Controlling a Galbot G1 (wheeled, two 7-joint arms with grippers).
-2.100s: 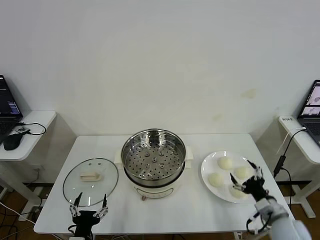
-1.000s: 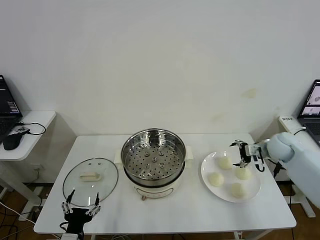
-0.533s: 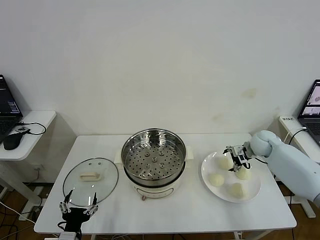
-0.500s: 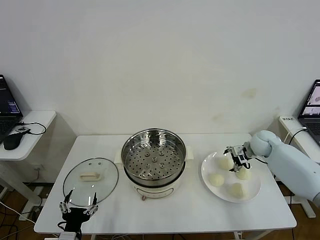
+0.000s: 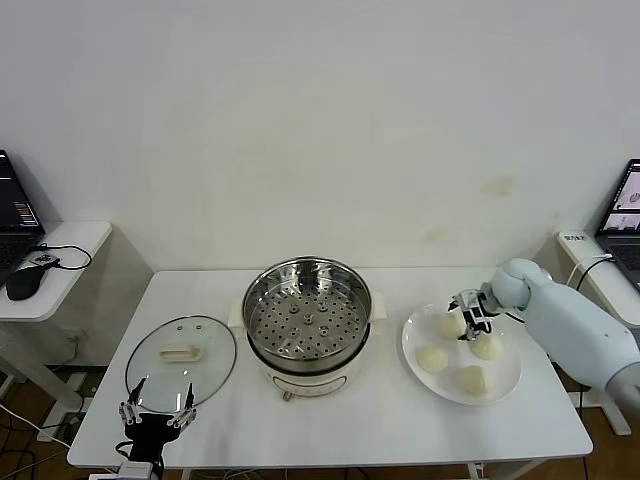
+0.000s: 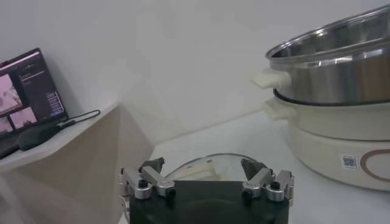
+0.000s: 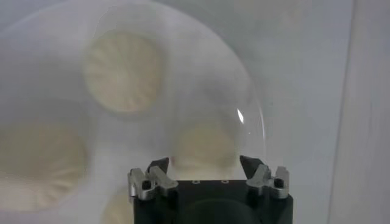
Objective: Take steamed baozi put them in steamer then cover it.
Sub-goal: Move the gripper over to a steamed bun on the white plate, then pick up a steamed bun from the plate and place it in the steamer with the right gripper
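Note:
Four cream-white baozi lie on a white plate (image 5: 510,372) right of the steamer: back (image 5: 449,324), right (image 5: 487,348), left (image 5: 432,359), front (image 5: 473,379). My right gripper (image 5: 471,313) hangs low over the plate's back right part. In the right wrist view its fingers (image 7: 157,168) stand open on either side of one baozi (image 7: 205,145), close to its flanks. The steel steamer (image 5: 308,318) sits mid-table with its perforated tray bare. The glass cover (image 5: 181,360) lies flat to its left. My left gripper (image 5: 156,414) waits open at the table's front edge, just before the cover (image 6: 210,163).
Side tables flank the white table (image 5: 330,425). The left one (image 5: 70,240) holds a laptop (image 5: 15,215) and a mouse (image 5: 25,283); the right one holds another laptop (image 5: 625,215) with a cable hanging down. The steamer's wall (image 6: 335,67) rises to the right of the left gripper.
My right gripper has shifted left and lower onto the plate, and its fingers have narrowed around a baozi. The left gripper has shifted slightly left.

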